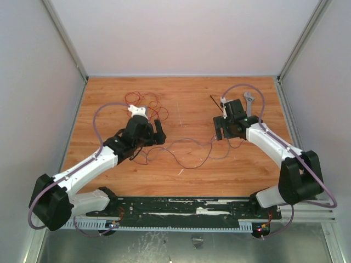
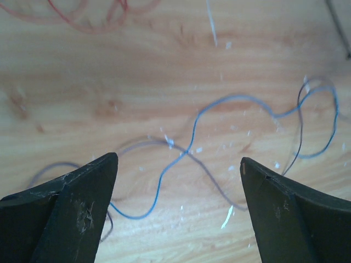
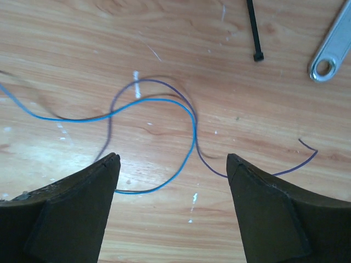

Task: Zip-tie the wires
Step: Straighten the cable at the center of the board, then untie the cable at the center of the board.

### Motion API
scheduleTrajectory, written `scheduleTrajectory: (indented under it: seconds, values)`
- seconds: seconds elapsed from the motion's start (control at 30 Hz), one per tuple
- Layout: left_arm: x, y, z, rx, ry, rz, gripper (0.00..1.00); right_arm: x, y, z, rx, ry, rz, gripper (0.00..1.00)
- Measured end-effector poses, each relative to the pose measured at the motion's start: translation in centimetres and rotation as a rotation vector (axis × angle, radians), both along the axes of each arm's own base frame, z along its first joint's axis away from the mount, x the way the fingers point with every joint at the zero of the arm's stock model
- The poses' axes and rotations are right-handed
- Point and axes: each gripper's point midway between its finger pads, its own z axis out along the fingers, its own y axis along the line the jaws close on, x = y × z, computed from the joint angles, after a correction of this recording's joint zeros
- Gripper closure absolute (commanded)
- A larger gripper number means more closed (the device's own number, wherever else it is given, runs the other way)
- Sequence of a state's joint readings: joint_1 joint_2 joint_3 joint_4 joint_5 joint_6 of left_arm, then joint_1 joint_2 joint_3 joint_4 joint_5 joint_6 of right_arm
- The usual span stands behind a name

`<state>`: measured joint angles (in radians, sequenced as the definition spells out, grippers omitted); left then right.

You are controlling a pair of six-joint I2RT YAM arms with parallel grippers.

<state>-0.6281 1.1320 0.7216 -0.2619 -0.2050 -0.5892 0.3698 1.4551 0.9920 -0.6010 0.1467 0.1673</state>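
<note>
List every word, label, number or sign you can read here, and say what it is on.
No text is readable.
The wrench and the zip tie show no markings.
White patches on the black rail at the near edge: too blurred to tell if they are print.

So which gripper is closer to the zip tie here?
Right. The right gripper sits open just short of the zip tie, which lies ahead of its fingers beside the wrench. The left gripper is well off to the tie's left, over the wires.
</note>
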Motion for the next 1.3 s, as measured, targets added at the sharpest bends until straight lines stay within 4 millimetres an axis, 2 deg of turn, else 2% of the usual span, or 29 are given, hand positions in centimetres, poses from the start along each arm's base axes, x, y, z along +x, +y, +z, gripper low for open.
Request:
scheduleTrajectory:
  seconds: [0.1, 0.2, 0.27, 0.37, 0.53, 0.63, 0.9, 1.03, 1.13, 1.2, 1.3]
  values:
    - [2.5, 1.1, 3.2, 0.006, -0.067, 0.035, 0.02, 0.7, 1.0, 2.7, 0.073, -0.093, 0.019, 0.19]
    - [5.9, 2.3, 6.1, 0.033, -0.127, 0.081, 0.02, 1.4, 1.7, 5.7, 0.133, -0.198, 0.026, 0.19]
    - [8.2, 3.0, 7.0, 0.058, -0.145, 0.106, 0.02, 1.6, 1.9, 7.4, 0.163, -0.256, 0.029, 0.19]
    - [11.4, 3.8, 6.9, 0.101, -0.134, 0.13, 0.05, 1.8, 2.0, 8.6, 0.182, -0.301, 0.031, 0.19]
    - [16.7, 4.1, 4.5, 0.152, -0.08, 0.142, 0.18, 1.5, 1.9, 8.4, 0.184, -0.304, 0.031, 0.19]
    - [19.7, 3.8, 2.7, 0.177, -0.054, 0.141, 0.21, 1.2, 1.8, 7.9, 0.181, -0.294, 0.031, 0.19]
    - [27.8, 1.3, -1.7, 0.216, -0.028, 0.121, 0.27, 0.6, 1.6, 8.1, 0.187, -0.307, 0.031, 0.18]
    - [29.3, 0.7, -4.8, 0.235, 0.018, 0.114, 0.31, 0.6, 1.6, 8.4, 0.19, -0.315, 0.031, 0.17]
    - [29.3, 0.6, -7.1, 0.249, 0.063, 0.108, 0.36, 0.6, 1.6, 8.4, 0.191, -0.317, 0.031, 0.17]
    - [29.0, 0.7, -8.2, 0.258, 0.091, 0.102, 0.42, 0.6, 1.6, 8.4, 0.191, -0.317, 0.031, 0.17]
    - [29.0, 0.5, -8.8, 0.257, 0.107, 0.093, 0.52, 0.6, 1.6, 8.4, 0.191, -0.317, 0.031, 0.17]
